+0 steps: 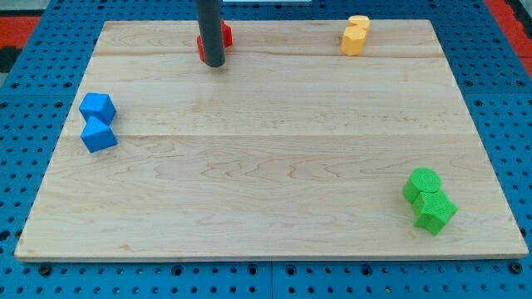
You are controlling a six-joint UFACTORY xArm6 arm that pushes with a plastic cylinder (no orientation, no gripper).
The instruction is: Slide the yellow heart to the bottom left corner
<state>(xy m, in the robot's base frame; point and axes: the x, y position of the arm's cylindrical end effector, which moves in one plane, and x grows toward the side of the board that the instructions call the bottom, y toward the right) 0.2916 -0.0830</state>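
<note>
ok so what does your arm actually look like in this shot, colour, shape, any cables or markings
Only my rod shows: a straight, smooth, dark grey cylinder coming in from the view's top, ending at my tip on the wooden board. No cables, markings or gripper are visible. The rest of the arm is out of frame. A red block sits just behind it.

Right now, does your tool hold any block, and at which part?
Nothing is held. My tip is a bare rod, touching the red block at the view's top, apart from the yellow block.

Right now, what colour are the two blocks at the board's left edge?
Blue, both; the camera view shows them plainly.
</note>
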